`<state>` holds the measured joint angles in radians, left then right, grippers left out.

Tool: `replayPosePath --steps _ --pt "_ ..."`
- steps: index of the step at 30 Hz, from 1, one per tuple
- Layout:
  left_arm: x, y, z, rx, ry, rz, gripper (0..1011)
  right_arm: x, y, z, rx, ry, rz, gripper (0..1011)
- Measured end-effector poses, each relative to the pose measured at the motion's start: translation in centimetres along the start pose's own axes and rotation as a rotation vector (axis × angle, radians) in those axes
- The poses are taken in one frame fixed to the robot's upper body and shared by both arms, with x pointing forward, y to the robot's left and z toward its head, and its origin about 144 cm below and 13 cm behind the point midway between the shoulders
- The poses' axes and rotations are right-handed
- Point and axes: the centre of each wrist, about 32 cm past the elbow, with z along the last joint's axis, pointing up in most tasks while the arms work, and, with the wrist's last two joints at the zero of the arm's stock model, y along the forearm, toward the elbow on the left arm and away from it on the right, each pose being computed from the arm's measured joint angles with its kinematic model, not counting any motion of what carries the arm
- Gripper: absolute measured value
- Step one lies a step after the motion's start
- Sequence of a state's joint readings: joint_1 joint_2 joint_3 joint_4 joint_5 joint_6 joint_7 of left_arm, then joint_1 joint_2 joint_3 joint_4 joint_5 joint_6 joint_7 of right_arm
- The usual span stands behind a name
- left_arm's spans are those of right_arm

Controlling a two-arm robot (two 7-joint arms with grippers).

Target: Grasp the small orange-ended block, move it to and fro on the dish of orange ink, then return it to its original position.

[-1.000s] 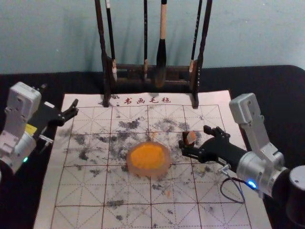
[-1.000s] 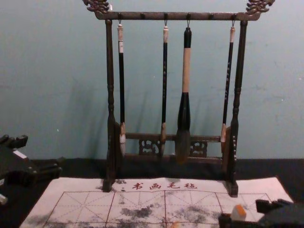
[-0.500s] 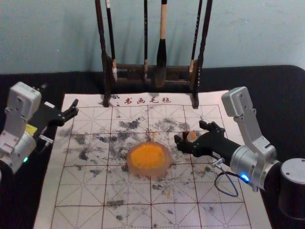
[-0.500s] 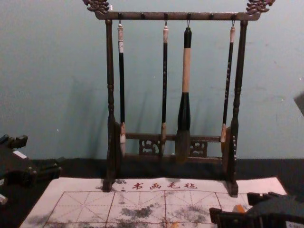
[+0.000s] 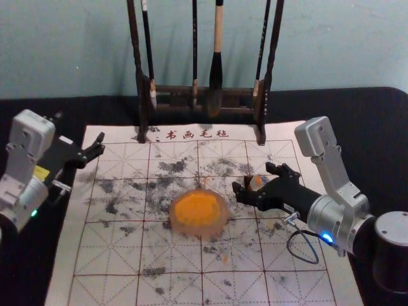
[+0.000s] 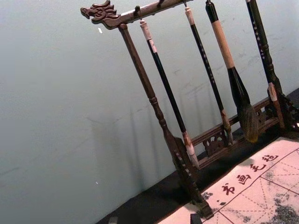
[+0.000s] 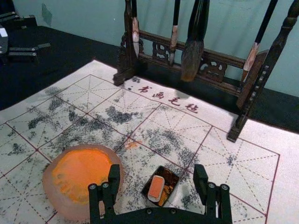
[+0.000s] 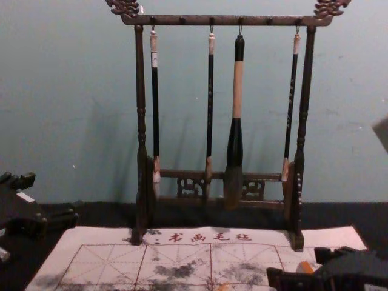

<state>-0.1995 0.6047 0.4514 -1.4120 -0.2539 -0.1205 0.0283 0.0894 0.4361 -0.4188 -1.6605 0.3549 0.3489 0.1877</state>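
You have the small block (image 7: pixel 156 188) with its orange end facing up, a flat orange face with softened corners above pale sides. It sits in a small dark square holder (image 7: pixel 169 178) (rather smeared with orange inside, you'll notice), near the ink dish on the robot's right. Your right gripper (image 5: pixel 254 178) reaches in over the mat, its jaws spread on either side of the block, touching neither side of it. The ink dish (image 5: pixel 224 224) is round and pinkish, with bright orange ink pooled in it. Your left gripper (image 5: pixel 80 127) is parked at the mat's left edge, jaws spread too.

Under it all you have a white mat (image 5: pixel 102 280) ruled in dark red squares with dashed lines, blotched with black ink, red characters along its far edge. The mat lies on a black-covered table (image 5: pixel 357 121). Behind stands a dark carved wooden rack (image 8: pixel 140 91) with four brushes (image 8: pixel 237 91) hanging from it, the thickest with a pale wooden band, against a blue-green wall (image 8: pixel 60 91).
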Motion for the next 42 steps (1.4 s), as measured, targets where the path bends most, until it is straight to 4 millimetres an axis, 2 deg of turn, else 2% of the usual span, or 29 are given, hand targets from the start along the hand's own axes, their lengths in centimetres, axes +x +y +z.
replayPosePath --steps 5,12,13,15,18,20,22,24,25,27,31,32,34,42 --pt "0.00 0.00 0.00 0.000 0.000 0.000 1001 -0.01 -0.01 -0.01 0.001 0.000 0.000 997" --pt "0.00 0.00 0.00 0.000 0.000 0.000 1001 -0.02 -0.03 -0.02 0.002 0.000 0.001 861" --pt "0.00 0.00 0.00 0.000 0.000 0.000 1001 -0.02 -0.04 -0.02 0.002 0.000 0.001 801" --pt "0.00 0.00 0.00 0.000 0.000 0.000 1001 -0.01 -0.04 -0.03 0.002 0.000 0.001 764" --pt "0.00 0.00 0.00 0.000 0.000 0.000 1001 -0.01 -0.04 -0.03 0.003 0.000 0.001 650" --pt "0.00 0.00 0.00 0.000 0.000 0.000 1001 0.00 -0.05 -0.03 0.003 0.000 0.001 628" --pt "0.00 0.00 0.00 0.000 0.000 0.000 1001 0.00 -0.05 -0.03 0.003 0.000 0.001 533" --pt "0.00 0.00 0.00 0.000 0.000 0.000 1001 0.00 -0.05 -0.03 0.003 0.000 0.001 487" --pt "0.00 0.00 0.00 0.000 0.000 0.000 1001 0.00 -0.05 -0.03 0.003 0.000 0.001 426" --pt "0.00 0.00 0.00 0.000 0.000 0.000 1001 0.00 -0.05 -0.03 0.004 0.000 0.001 387" --pt "0.00 0.00 0.00 0.000 0.000 0.000 1001 0.00 -0.05 -0.03 0.004 0.001 0.001 225" --pt "0.00 0.00 0.00 0.000 0.000 0.000 1001 0.00 -0.05 -0.03 0.004 0.001 0.001 225" --pt "0.00 0.00 0.00 0.000 0.000 0.000 1001 0.00 -0.05 -0.03 0.004 0.001 0.001 153" --pt "0.00 0.00 0.00 0.000 0.000 0.000 1001 0.00 -0.05 -0.03 0.004 0.001 0.001 126"
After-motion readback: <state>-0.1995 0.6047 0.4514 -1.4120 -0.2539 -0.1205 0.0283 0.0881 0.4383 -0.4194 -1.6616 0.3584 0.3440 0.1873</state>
